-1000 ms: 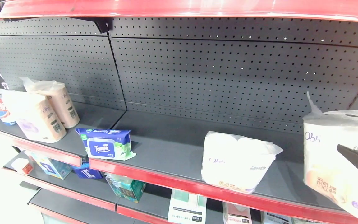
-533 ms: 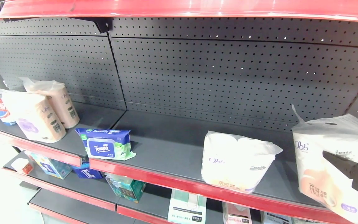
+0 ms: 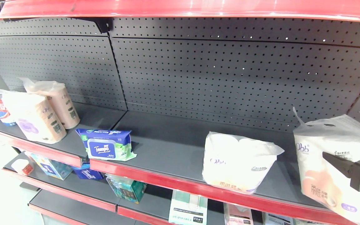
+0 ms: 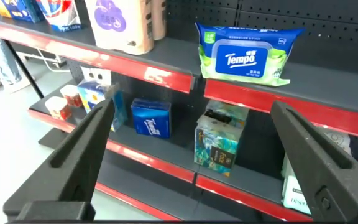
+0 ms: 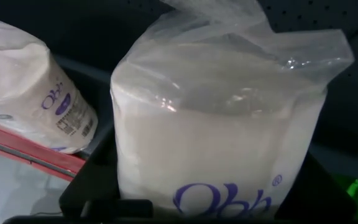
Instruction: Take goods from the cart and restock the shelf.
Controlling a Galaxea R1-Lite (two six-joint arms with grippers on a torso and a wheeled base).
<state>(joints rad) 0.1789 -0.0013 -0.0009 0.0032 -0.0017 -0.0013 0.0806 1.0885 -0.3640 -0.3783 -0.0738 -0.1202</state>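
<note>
Gently lower the tissue pack, clamped in the right gripper, onto the shelf at three o'clock of the lying pack; the left gripper gapes empty.

Shelf deck dark grey, front lip red. Back panel dark grey, dotted all over with small holes. Wipes pack blue, white lettering, green edge. Lying roll pack white, purple lettering, peach strip. Held roll pack white, peach patch, purple mark. Left claw black.
</note>
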